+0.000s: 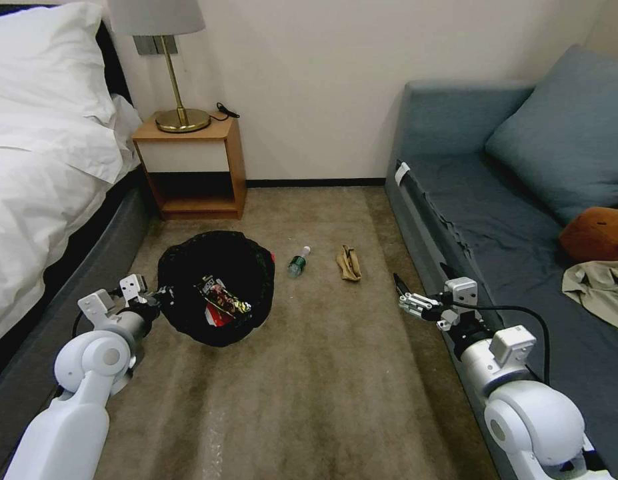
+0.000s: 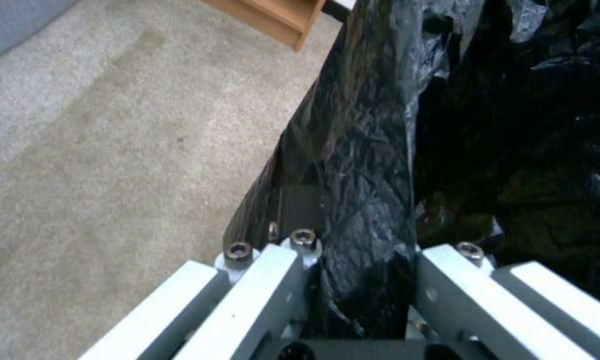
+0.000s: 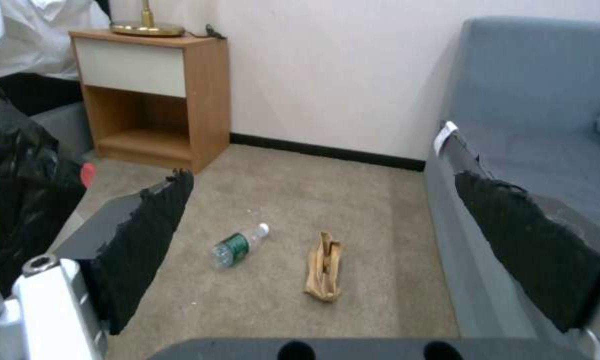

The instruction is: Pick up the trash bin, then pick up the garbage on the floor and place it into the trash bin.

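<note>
The trash bin [image 1: 215, 287], lined with a crinkled black bag, is tipped with its mouth toward me at the left of the carpet. My left gripper [image 1: 152, 297] is shut on its near-left rim; the left wrist view shows the black liner [image 2: 380, 150] pinched between the fingers [image 2: 273, 280]. A snack wrapper [image 1: 223, 297] and a red-white packet [image 1: 217, 319] lie inside. On the floor beyond lie a small green bottle [image 1: 299, 261] [image 3: 239, 244] and a tan crumpled scrap [image 1: 349, 263] [image 3: 323, 272]. My right gripper [image 1: 405, 297] [image 3: 323, 180] hovers open by the sofa front, short of the scrap.
A bed [image 1: 42, 167] runs along the left and a grey-blue sofa [image 1: 522, 220] along the right, with a brown plush toy [image 1: 599, 233] and beige clothing [image 1: 602, 287] on it. A wooden nightstand [image 1: 192, 163] with a lamp [image 1: 179, 100] stands against the far wall. Carpet lies open between them.
</note>
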